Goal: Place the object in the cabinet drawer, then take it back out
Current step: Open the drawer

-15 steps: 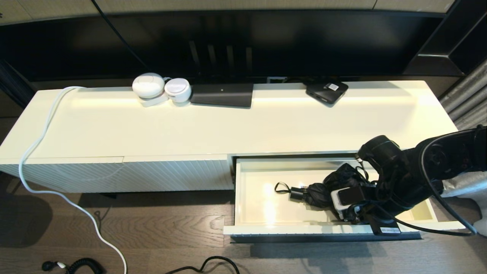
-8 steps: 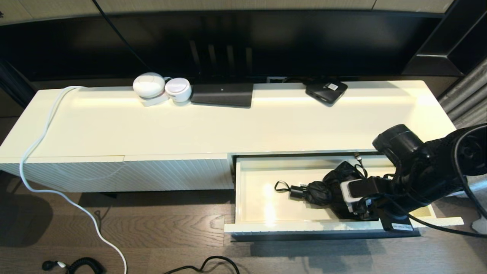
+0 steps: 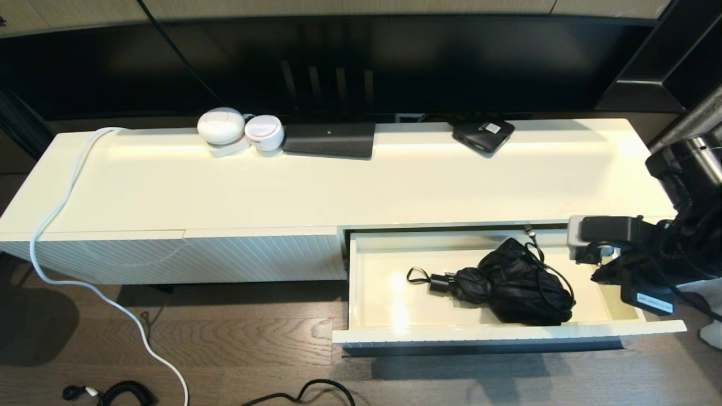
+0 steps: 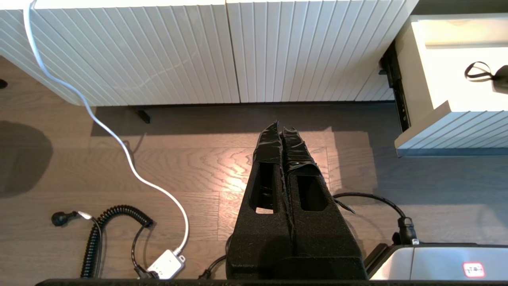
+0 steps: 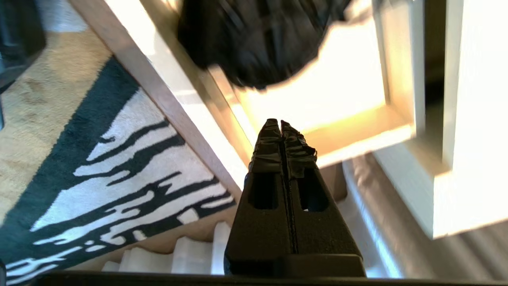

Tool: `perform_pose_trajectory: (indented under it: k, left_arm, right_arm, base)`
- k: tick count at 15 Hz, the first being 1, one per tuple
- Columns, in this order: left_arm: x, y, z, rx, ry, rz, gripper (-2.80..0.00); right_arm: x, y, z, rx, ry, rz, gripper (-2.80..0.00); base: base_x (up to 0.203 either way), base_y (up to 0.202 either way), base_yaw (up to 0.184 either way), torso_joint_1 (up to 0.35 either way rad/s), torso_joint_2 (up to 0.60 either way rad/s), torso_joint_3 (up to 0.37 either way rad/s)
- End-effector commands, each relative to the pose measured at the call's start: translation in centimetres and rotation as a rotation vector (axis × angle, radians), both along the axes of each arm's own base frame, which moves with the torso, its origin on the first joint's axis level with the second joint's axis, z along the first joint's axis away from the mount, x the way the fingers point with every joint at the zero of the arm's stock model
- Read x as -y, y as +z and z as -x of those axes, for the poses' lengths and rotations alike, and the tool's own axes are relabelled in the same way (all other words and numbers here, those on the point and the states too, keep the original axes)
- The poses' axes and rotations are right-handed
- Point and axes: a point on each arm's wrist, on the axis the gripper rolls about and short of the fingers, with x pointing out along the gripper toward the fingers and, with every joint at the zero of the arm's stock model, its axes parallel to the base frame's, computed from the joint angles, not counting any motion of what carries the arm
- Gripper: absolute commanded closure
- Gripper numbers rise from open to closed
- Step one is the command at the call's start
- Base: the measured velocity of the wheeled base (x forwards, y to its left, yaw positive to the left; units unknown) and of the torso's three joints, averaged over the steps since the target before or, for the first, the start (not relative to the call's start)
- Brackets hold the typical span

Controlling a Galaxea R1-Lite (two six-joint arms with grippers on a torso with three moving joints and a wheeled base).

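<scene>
The cabinet drawer (image 3: 389, 336) stands pulled out at the right of the white cabinet, its cream inside showing. The object, a black folded umbrella (image 3: 519, 287) with a strap loop and a cord over it, lies in the drawer's right half. My right gripper (image 5: 281, 124) is shut and empty. It hangs off the drawer's right end, apart from the umbrella (image 5: 258, 39), with the right arm (image 3: 643, 265) at the frame's right edge. My left gripper (image 4: 281, 126) is shut and empty over the wooden floor, to the left of the drawer (image 4: 448, 119).
On the cabinet top at the back stand two white round devices (image 3: 240, 131), a flat black box (image 3: 330, 140) and a small black box (image 3: 484, 135). A white cable (image 3: 56, 214) runs down to the floor. A coiled black cable (image 4: 103, 222) and a striped rug (image 5: 99, 159) lie on the floor.
My right arm has pulled back to the right and up, out of the drawer. The umbrella stays lying in the drawer, now fully uncovered.
</scene>
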Motion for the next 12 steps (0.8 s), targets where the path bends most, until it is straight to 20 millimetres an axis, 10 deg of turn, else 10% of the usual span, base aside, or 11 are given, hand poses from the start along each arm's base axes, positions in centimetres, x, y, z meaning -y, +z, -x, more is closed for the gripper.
perform_pose_trajectory:
  k: [1,12]
  left_arm:
    - [0.0,0.0,0.0,0.000,0.000,0.000,0.00]
    - [0.0,0.0,0.0,0.000,0.000,0.000,0.00]
  right_arm:
    - [2.1,0.8,0.8,0.032,-0.083,0.002,0.00]
    - [2.7,-5.3,-2.6,-0.050,-0.219,-0.153,0.00]
  base:
    - [0.000,0.000,0.000,0.000,0.00,0.000]
    - [0.000,0.000,0.000,0.000,0.00,0.000]
